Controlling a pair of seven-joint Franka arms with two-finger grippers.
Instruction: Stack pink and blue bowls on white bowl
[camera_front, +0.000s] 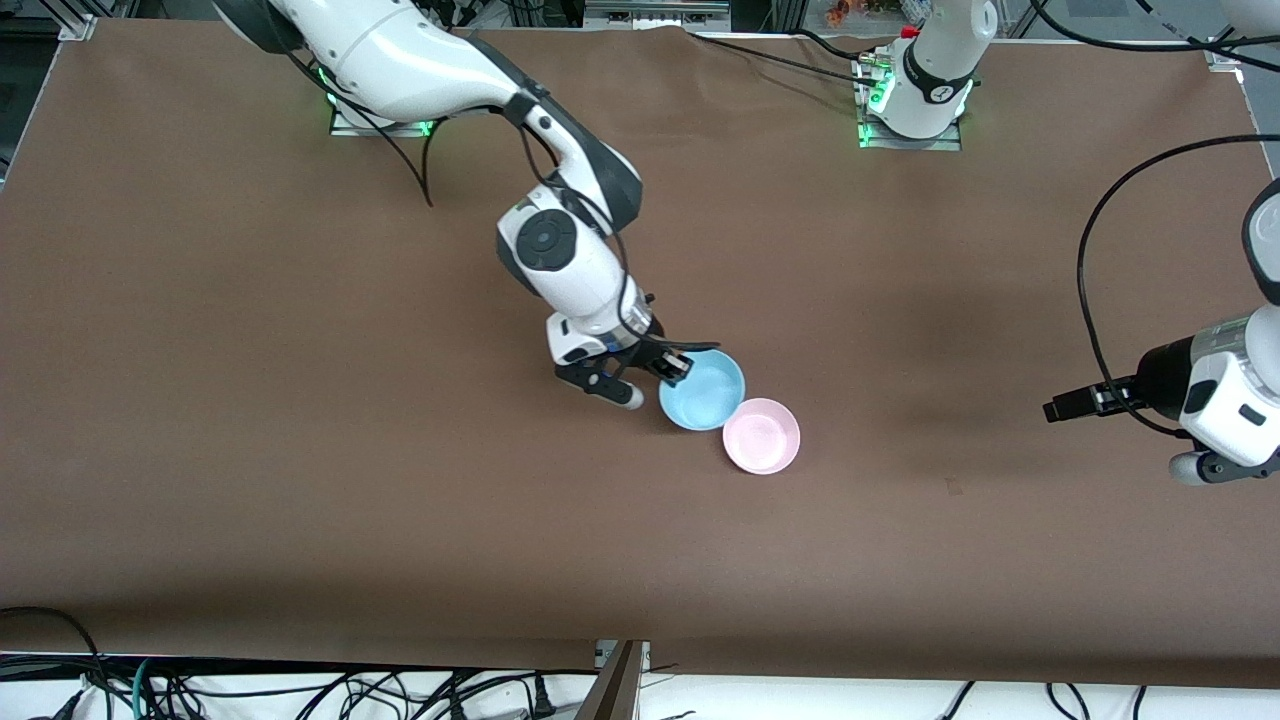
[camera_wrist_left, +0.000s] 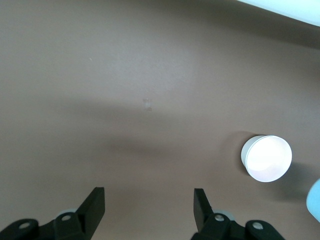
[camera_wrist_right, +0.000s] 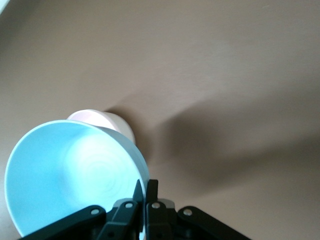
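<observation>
Blue bowl (camera_front: 703, 393) is up off the brown desk (camera_front: 300, 400), pinched by its rim in the right gripper (camera_front: 672, 365), and it carries nothing inside. Its rim overlaps the edge of the pink bowl (camera_front: 762, 435), which sits on the desk just beside it, nearer the front camera and a touch toward the left arm's end; that one is empty too. Right wrist view confirms it: fingers (camera_wrist_right: 136, 200) clamped tight on the blue rim, one inside the bowl and one outside, with the pale bowl peeking out from under the blue one. Over at the left arm's end, the left gripper (camera_wrist_left: 149, 202) moves above bare desk, jaws spread wide with nothing between them. Its wrist view picks up the pink bowl looking almost white, plus a sliver of blue at the frame edge. No writing or labels readable anywhere.
</observation>
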